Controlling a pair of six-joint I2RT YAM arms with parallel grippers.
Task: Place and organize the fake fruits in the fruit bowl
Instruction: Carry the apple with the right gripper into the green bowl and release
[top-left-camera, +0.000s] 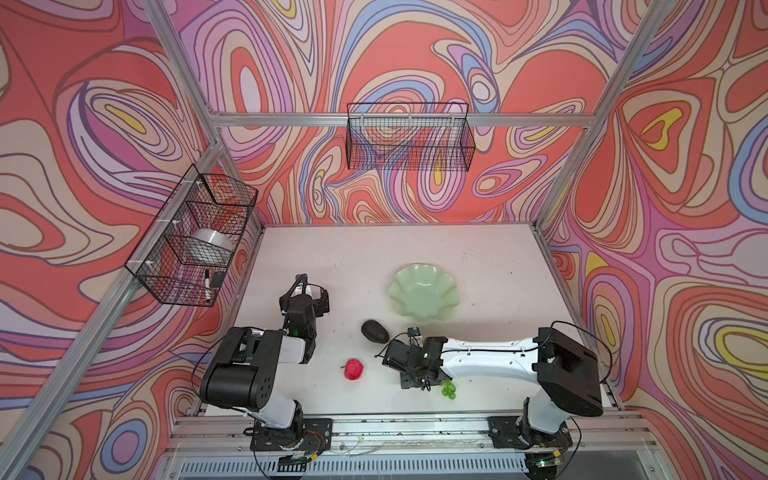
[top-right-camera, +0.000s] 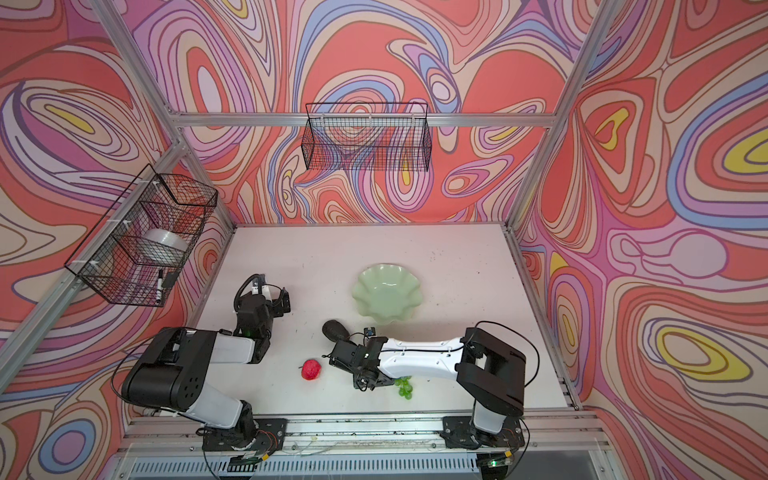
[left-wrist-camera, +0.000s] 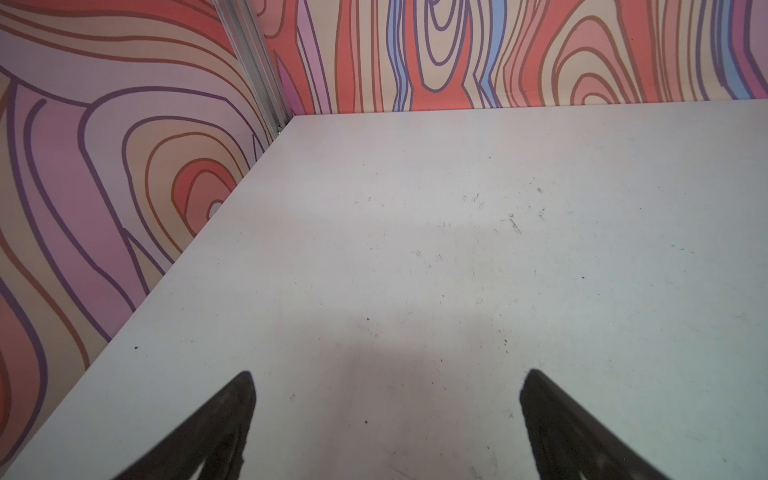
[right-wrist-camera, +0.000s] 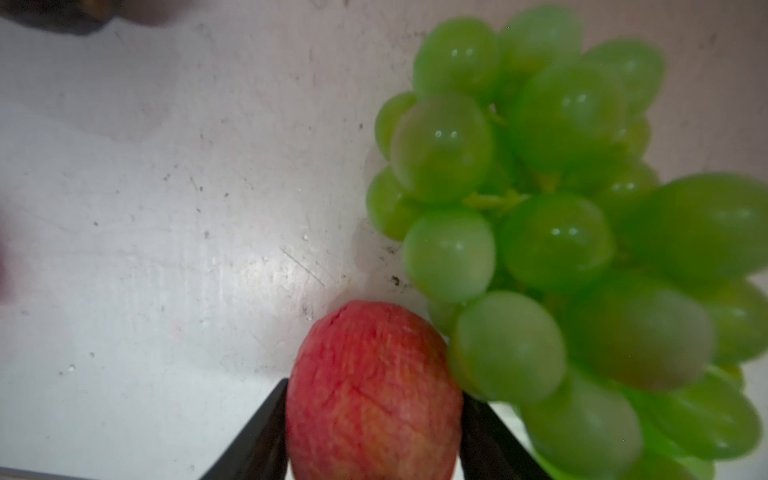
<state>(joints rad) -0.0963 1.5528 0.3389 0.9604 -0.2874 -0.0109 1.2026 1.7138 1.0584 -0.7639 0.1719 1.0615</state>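
right now the right gripper (right-wrist-camera: 375, 390) is clenched on a small red fake apple (right-wrist-camera: 372, 365), with a black finger against each side of it, above the scuffed white table (right-wrist-camera: 145, 208). a bunch of translucent green plastic grapes (right-wrist-camera: 561, 249) lies right against that apple. in both top views a second red fake apple (top-left-camera: 353, 369) sits on the table toward the left arm. a dark blackish avocado-shaped oval (top-left-camera: 375, 331) lies near the pale mint-green glossy fruit bowl with a wavy scalloped rim (top-left-camera: 424, 299), outside it. the left gripper (left-wrist-camera: 390, 374) is released, its fingers spread wide over bare table.
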